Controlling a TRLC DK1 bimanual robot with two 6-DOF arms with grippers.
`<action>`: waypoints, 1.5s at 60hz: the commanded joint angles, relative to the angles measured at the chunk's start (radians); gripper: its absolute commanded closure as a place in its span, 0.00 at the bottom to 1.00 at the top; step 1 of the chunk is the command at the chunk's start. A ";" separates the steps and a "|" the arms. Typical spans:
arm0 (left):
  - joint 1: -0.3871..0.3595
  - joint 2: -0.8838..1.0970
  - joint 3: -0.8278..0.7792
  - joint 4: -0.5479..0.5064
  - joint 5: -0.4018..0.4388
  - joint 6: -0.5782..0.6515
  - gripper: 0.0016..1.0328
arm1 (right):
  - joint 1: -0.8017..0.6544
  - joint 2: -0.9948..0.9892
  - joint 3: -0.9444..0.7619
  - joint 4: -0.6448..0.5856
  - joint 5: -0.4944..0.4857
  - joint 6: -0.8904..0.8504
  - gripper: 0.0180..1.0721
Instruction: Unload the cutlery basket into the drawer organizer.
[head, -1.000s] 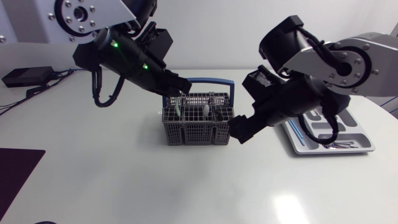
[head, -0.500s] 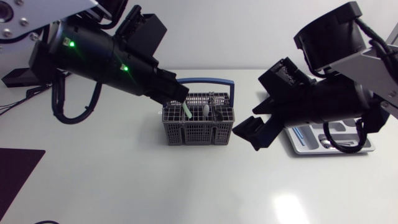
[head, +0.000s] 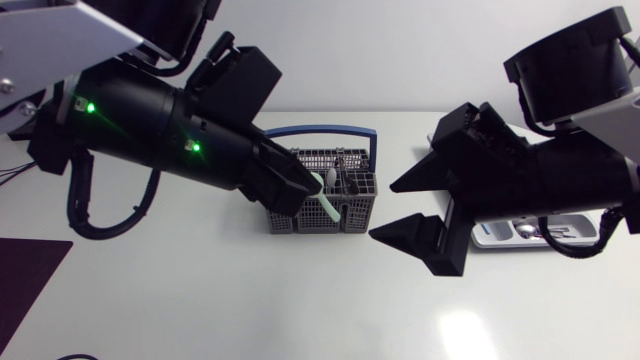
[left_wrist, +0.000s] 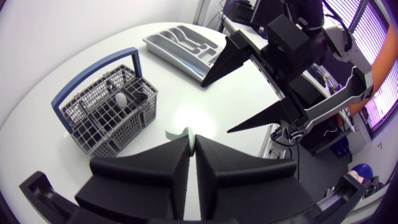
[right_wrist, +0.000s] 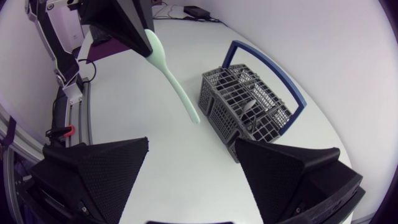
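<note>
While the left arm's matte black gripper (left_wrist: 191, 144) has its two wedge fingers pressed together on the broad end of a long pale mint-green plastic spoon (right_wrist: 173, 79), the utensil's slim end slants down and hangs in the air, higher than and in front of the grey wire-mesh cutlery basket with the blue hoop handle (head: 300, 212). That basket stands upright near the middle of the white round table (head: 250, 290), and a small white spoon (left_wrist: 121, 98) and some dark cutlery stand in its compartments. On the other side of the basket, the right arm's black gripper (right_wrist: 191, 141) hovers above the table with its fingers spread wide and nothing between them, its tips pointing towards the basket and the hanging spoon. Behind the right arm, well apart from the basket, the light grey plastic drawer organizer (left_wrist: 177, 40) lies flat on the table; the head view shows a few pieces of cutlery in its compartments, though the arm hides much of it.
</note>
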 joint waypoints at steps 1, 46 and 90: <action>-0.025 -0.022 -0.039 0.014 0.026 0.040 0.93 | -0.005 -0.020 -0.032 0.006 -0.039 -0.060 0.05; -0.080 -0.007 -0.075 0.038 0.117 0.090 0.93 | 0.065 0.061 -0.085 0.060 -0.198 -0.168 0.14; -0.080 -0.002 -0.076 0.038 0.132 0.094 0.93 | 0.079 0.067 -0.068 0.132 -0.195 -0.157 0.75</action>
